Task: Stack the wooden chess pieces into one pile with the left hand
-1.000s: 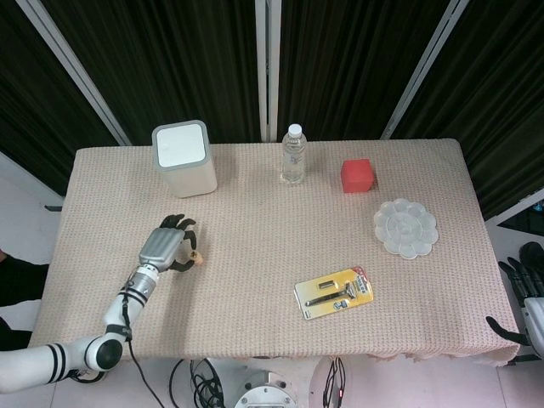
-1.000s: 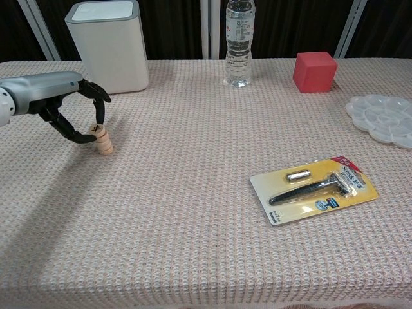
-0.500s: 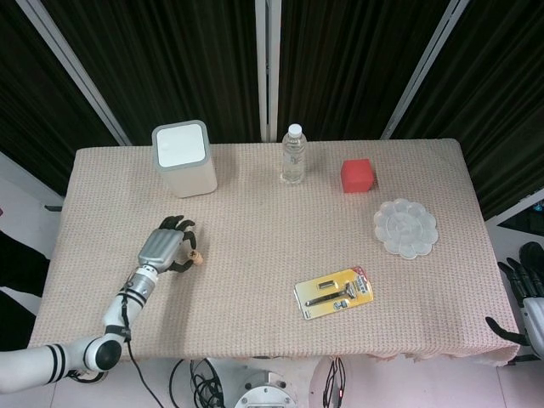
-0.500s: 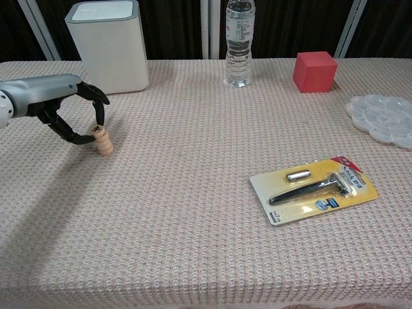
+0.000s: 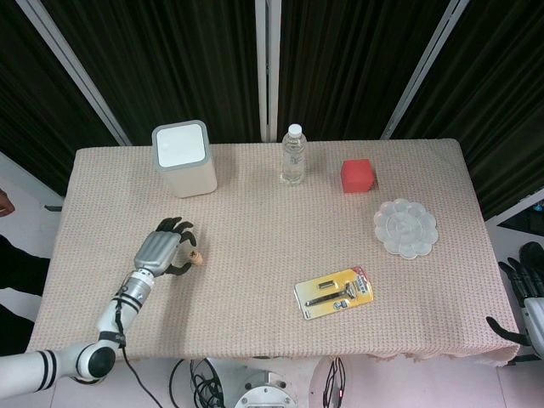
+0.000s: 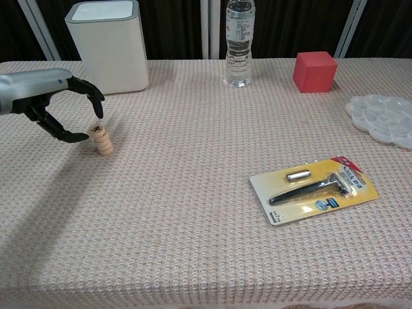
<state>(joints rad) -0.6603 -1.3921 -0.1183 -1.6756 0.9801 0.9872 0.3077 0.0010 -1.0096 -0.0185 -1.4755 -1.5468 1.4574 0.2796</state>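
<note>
A small pile of round wooden chess pieces [image 6: 102,140] stands on the woven tablecloth at the left; the top piece bears a dark mark. In the head view the pile [image 5: 196,257] shows just right of my left hand [image 5: 161,249]. My left hand [image 6: 48,102] hovers a little to the left of the pile, fingers apart and holding nothing, with a small gap between its fingertips and the pieces. My right hand [image 5: 529,280] hangs off the table's right edge, dark fingers pointing up, empty as far as I can see.
A white square bin [image 6: 108,44] stands behind the pile. A water bottle [image 6: 239,42] and a red cube [image 6: 315,71] sit at the back. A white paint palette [image 6: 384,119] lies at the right, a packaged razor on a yellow card [image 6: 313,187] in the front middle.
My left hand has let go of the top piece and drawn back to the left and slightly up, its fingers spreading. The pile stays standing.
</note>
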